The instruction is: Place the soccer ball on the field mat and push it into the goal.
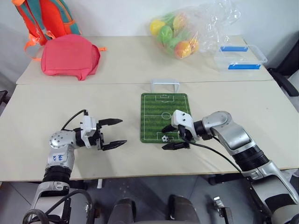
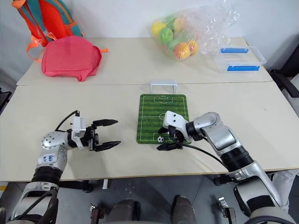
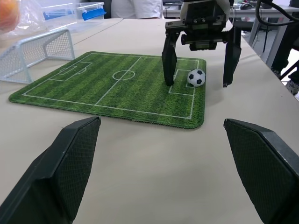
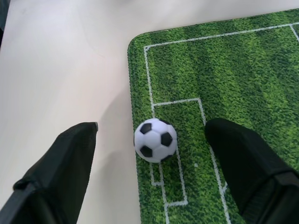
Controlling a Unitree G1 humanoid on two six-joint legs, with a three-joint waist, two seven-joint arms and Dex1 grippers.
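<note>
A: So where was the soccer ball (image 4: 155, 140) at that point?

B: Resting on the field mat (image 1: 154, 112), right at its near edge, between the fingers of the right gripper (image 1: 173, 137). Those fingers stood wide apart, clear of the ball on both sides, gripping nothing.

A: And the left gripper (image 1: 113, 134)?

B: Spread open too, empty, hovering over the bare table (image 1: 56, 107) well to the left of the mat.

A: What worried you?

B: The ball sat nearly on the mat's rim. I judged a clumsy brush from a finger could roll it off onto the table. The goal (image 1: 164, 85) stood at the far end, just beyond the mat, so a push off-line could send the ball wide of that frame.
</note>
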